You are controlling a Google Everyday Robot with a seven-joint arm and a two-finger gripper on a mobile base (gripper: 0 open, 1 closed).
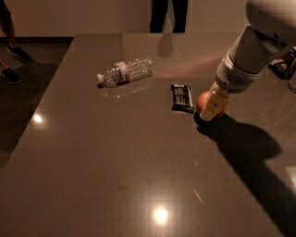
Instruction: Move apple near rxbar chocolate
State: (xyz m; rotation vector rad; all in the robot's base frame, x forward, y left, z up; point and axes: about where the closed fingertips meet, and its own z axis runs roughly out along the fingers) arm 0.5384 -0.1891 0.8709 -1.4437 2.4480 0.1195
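The red-orange apple (202,102) is at the table surface, just right of the black rxbar chocolate (182,98), which lies flat with its long side running away from me. A narrow gap separates the two. My gripper (212,108) reaches down from the upper right and is opening around the apple. One pale finger (213,104) covers the apple's right front, so only its left part shows. The arm's shadow falls on the table to the lower right.
A clear plastic bottle (126,71) with a red-white label lies on its side to the left of the bar. The brown table (92,176) has its left edge running diagonally. A person's legs (168,14) stand beyond the far edge. Dark objects (284,65) sit at the right.
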